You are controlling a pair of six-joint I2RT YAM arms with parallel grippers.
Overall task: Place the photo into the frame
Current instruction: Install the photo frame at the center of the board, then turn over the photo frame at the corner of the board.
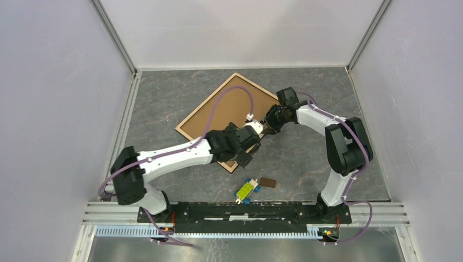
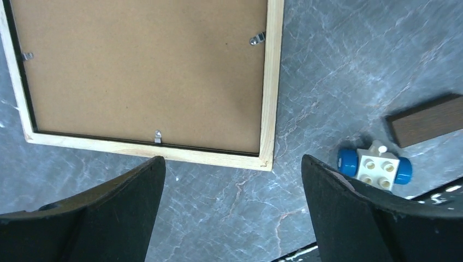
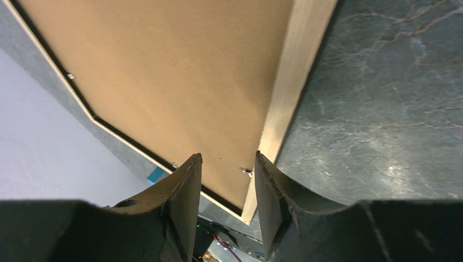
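Now, frame (image 1: 206, 104) lies back-up on grey worktop (image 2: 338, 65), tan rails showing, brown backing board (image 1: 232, 106) filling it, 3 metal clips (image 2: 157, 136) on inner edge. We see left gripper (image 2: 232, 164) spread wide, holding nothing, hovering over frame's near corner. Right gripper (image 3: 227, 158) partly open, narrow gap, nothing gripped, above rail on its side. Toy car (image 2: 374, 166) and dark wood block (image 2: 426, 120) lie beside frame.

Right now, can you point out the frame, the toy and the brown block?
frame (image 2: 273, 82): left wrist view, on its light wood right rail.
toy (image 2: 375, 165): left wrist view, on its white body.
brown block (image 2: 428, 120): left wrist view, on its top face.
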